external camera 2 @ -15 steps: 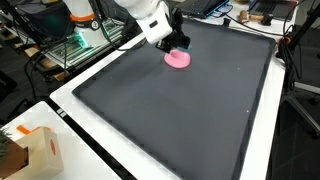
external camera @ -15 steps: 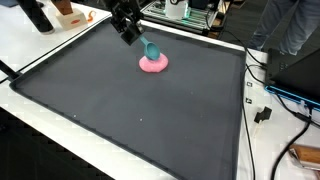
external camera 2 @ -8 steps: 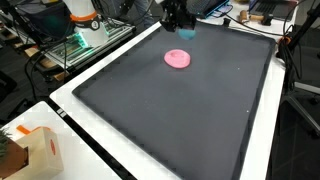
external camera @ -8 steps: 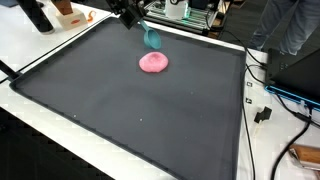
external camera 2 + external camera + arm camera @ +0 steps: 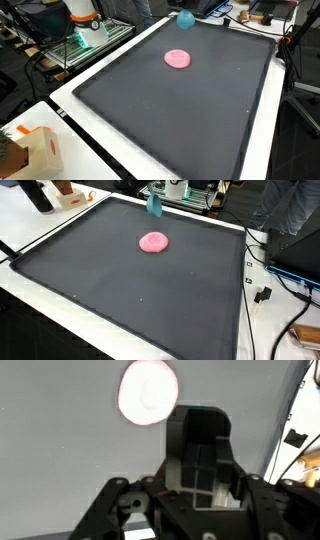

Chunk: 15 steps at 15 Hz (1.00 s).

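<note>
A flat round pink disc [image 5: 153, 243] [image 5: 178, 58] lies on the far half of a black mat [image 5: 120, 290]. A small teal object [image 5: 153, 202] [image 5: 186, 18] hangs high above the mat's far edge in both exterior views, and the arm holding it is cut off by the top of the frames. In the wrist view my gripper [image 5: 197, 420] fills the lower middle as a dark block. Its fingers are about half open, gripping the teal object, with only a thin teal sliver showing at their tip. The pink disc [image 5: 148, 392] shows far below, up and to the left of the fingers, clear of them.
The mat sits on a white table [image 5: 60, 220]. A cardboard box [image 5: 30, 150] stands at one near corner, and an orange and white object [image 5: 68, 194] at a far corner. Cables and a connector [image 5: 263, 293] lie beside the mat. Racks of equipment [image 5: 85, 40] stand behind the table.
The gripper has lifted the teal object off the pink disc and carried it up and toward the far edge, almost out of both exterior views. The pink disc stayed put.
</note>
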### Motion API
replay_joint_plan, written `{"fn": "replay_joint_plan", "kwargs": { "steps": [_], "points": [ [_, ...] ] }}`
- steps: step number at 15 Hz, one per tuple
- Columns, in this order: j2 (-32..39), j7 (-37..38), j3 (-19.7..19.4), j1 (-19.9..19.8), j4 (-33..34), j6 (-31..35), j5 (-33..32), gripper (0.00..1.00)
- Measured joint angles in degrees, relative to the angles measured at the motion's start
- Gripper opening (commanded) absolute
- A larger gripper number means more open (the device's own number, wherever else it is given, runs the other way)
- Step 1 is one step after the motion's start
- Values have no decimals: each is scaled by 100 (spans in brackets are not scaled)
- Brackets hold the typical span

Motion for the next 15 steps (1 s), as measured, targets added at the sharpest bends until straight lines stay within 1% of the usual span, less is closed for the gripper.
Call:
{"fn": "replay_joint_plan", "kwargs": {
  "steps": [3, 6, 10, 13, 14, 15],
  "points": [
    [-31, 734, 187, 129, 89, -49, -970, 29],
    [-17, 1262, 360, 245, 119, -213, -1706, 29],
    [89, 1733, 575, 411, 201, -469, -2363, 29],
    [221, 1936, 682, 524, 242, -580, -2611, 29],
    [267, 1969, 701, 557, 248, -593, -2648, 54],
    [312, 1976, 710, 588, 253, -600, -2656, 54]
  ]
}}
